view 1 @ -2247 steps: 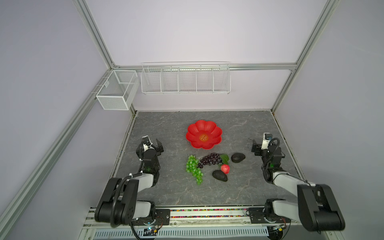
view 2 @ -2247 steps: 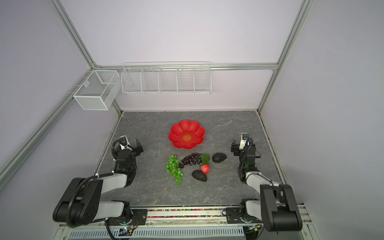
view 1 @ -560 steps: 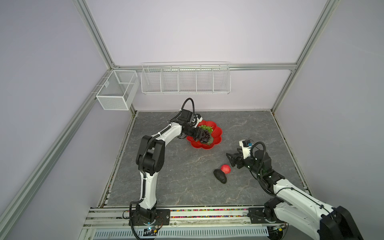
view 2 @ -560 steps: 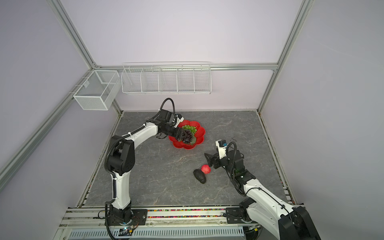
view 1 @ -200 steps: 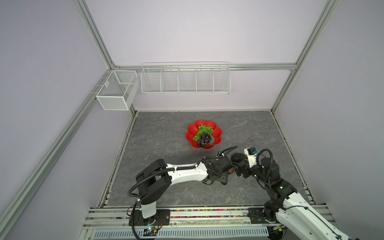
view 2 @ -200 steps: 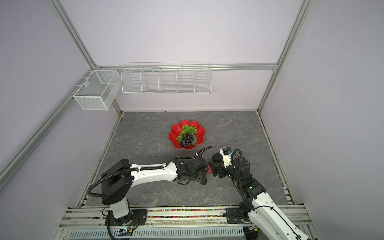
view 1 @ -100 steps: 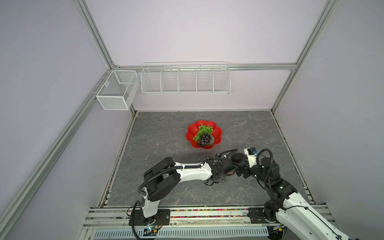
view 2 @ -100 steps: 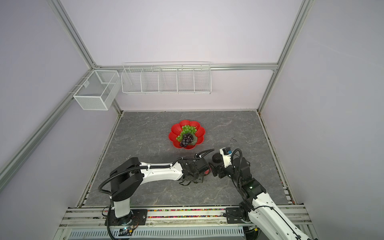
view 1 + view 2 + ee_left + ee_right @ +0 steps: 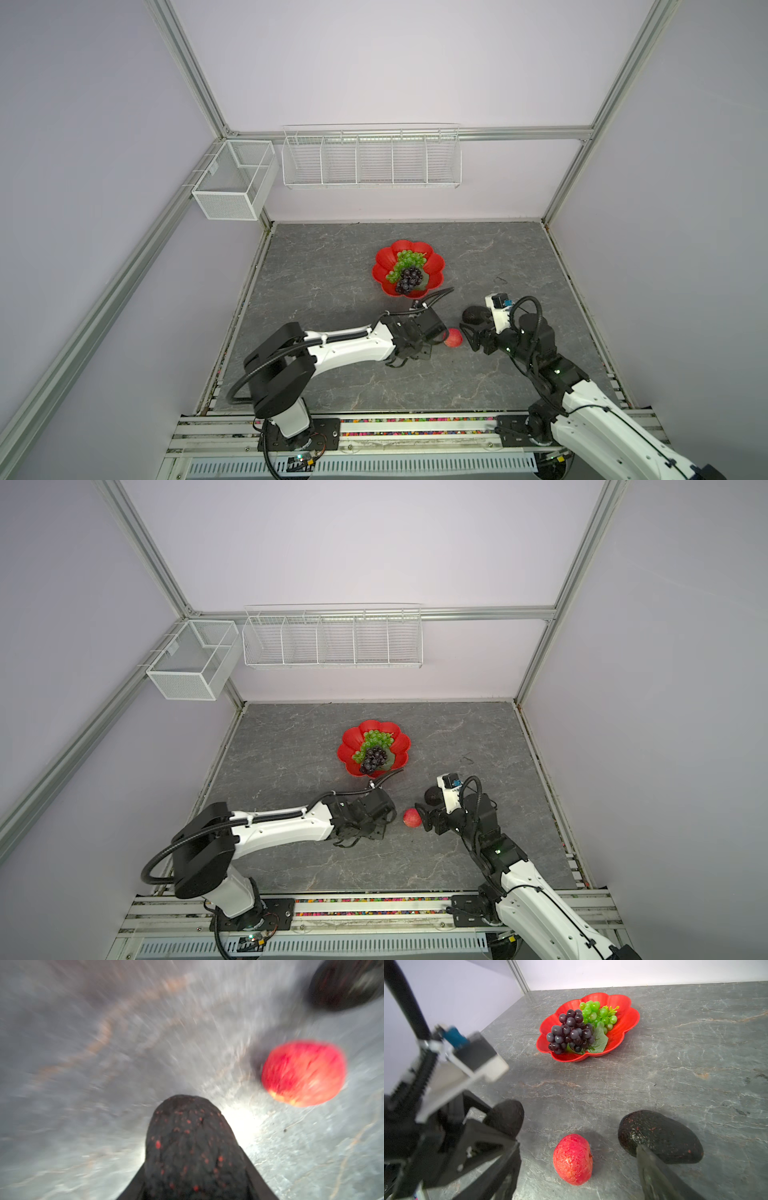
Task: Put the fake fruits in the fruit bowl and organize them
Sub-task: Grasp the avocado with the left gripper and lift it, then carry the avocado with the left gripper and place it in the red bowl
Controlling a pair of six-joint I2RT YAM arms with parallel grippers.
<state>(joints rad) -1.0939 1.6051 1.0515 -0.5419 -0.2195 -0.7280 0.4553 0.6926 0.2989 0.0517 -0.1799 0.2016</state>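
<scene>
Enclosing room: pale lilac walls [image 9: 374, 62]; aluminium frame posts [image 9: 187, 70] at the corners.
Desk [image 9: 324, 270]: dark grey, veined like stone, matt.
Wall fittings: long divided wire basket [image 9: 371, 156] on the back wall; small mesh basket [image 9: 232, 187] at the left corner.
Fruit bowl [image 9: 383, 266]: red, scalloped, far centre of desk; holds green grape bunch [image 9: 409, 259] and purple grape bunch [image 9: 409, 278] with leaf.
Left tool [image 9: 193, 1157]: clamped on an avocado [image 9: 185, 1122].
Right tool [image 9: 467, 337]: jaws apart, facing the apple [image 9: 453, 337] on the desk; second avocado [image 9: 473, 314] just beside.
</scene>
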